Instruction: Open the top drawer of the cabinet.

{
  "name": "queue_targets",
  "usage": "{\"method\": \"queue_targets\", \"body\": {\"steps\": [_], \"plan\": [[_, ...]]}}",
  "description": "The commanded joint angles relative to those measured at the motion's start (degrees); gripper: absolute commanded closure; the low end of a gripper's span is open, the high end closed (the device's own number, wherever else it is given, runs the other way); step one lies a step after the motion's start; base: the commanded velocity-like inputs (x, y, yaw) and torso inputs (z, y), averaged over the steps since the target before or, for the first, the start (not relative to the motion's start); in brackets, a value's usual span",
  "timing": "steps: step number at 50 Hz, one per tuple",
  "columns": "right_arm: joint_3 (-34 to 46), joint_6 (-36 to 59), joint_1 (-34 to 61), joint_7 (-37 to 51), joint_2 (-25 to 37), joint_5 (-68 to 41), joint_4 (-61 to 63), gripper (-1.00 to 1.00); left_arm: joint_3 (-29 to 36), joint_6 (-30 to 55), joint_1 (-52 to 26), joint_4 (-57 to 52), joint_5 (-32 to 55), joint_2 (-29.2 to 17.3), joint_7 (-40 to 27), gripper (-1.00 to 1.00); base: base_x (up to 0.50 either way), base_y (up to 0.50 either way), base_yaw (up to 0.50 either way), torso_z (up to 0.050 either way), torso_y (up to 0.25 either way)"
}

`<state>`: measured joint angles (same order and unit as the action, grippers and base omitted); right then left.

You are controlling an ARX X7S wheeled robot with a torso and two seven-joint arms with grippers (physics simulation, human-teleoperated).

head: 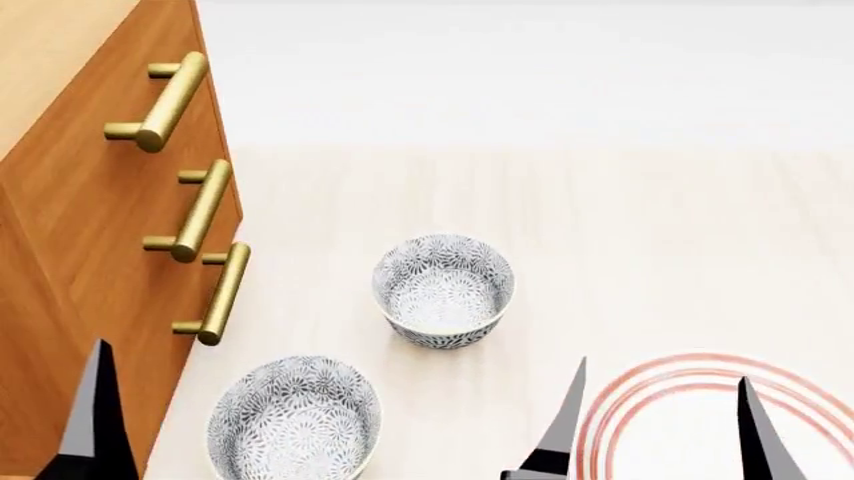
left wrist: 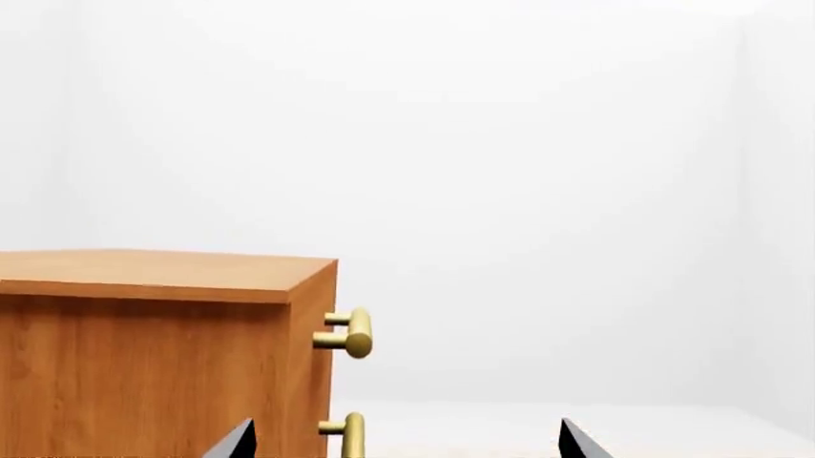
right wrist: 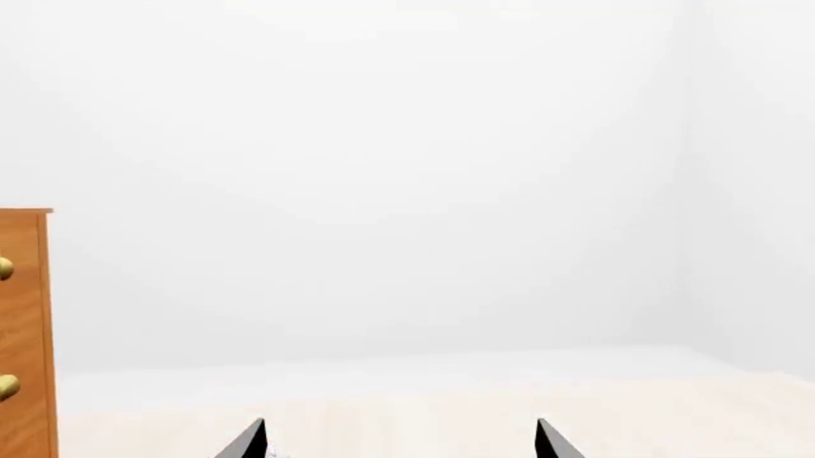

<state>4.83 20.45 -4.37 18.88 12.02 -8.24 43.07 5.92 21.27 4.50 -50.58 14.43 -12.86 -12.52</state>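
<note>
Facing the cabinet [head: 80, 200]; top drawer [head: 100, 115] shut flush. Left gripper [left wrist: 405, 441] spread, clear of the handle [head: 167, 100]. Right gripper [head: 661, 425] spread, holding nothing.

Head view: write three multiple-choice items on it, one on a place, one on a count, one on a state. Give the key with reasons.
1. Where does the cabinet stand in the head view?
A. at the left
B. at the right
C. behind the bowls, centred

2. How many patterned bowls are on the table?
A. one
B. two
C. four

3. What is the state of the top drawer?
A. pulled fully out
B. removed
C. closed, flush with the drawers below

Key:
1 A, the wooden front with three brass handles fills the left edge.
2 B, one bowl sits near the centre and another bowl nearer the robot.
3 C, its front lies in one plane with the others, and its handle is untouched by either end effector.
</note>
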Motion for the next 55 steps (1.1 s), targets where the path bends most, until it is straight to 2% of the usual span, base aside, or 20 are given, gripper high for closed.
{"method": "queue_targets", "body": {"steps": [1, 8, 15, 18, 24, 55], "plan": [[0.36, 0.1, 0.51, 0.65, 0.31, -0.43, 0.05, -1.0, 0.5, -2.78, 0.26, 2.62, -0.43, -0.39, 0.27, -1.0, 0.0, 0.0, 0.0, 0.0, 0.0], [0.5, 0.13, 0.4, 0.99, 0.9, -0.96, 0.5, -1.0, 1.28, -6.04, 0.98, 4.62, -0.89, -0.62, 0.79, -1.0, 0.0, 0.0, 0.0, 0.0, 0.0], [1.08, -0.15, 0.61, 1.2, 1.36, -0.99, -0.23, -1.0, 1.39, -2.92, -0.52, 3.33, 0.57, -1.06, -0.35, -1.0, 0.0, 0.0, 0.0, 0.0, 0.0], [1.11, 0.02, 0.65, 1.44, 1.52, -1.14, 0.03, -1.0, 1.35, 0.48, -0.75, -0.47, 1.3, -1.58, -1.49, -1.0, 0.0, 0.0, 0.0, 0.0, 0.0], [1.41, -0.53, 0.61, 1.62, 1.84, -1.2, -0.49, -1.0, 2.52, 0.68, -0.5, -1.1, 0.34, -2.27, -1.57, -1.0, 0.0, 0.0, 0.0, 0.0, 0.0], [2.19, 0.23, 0.37, 3.36, 3.36, -2.04, 1.36, -1.0, 2.82, 2.2, -0.4, -4.78, 1.85, -4.35, -2.64, -1.0, 0.0, 0.0, 0.0, 0.05, 0.0]]}}
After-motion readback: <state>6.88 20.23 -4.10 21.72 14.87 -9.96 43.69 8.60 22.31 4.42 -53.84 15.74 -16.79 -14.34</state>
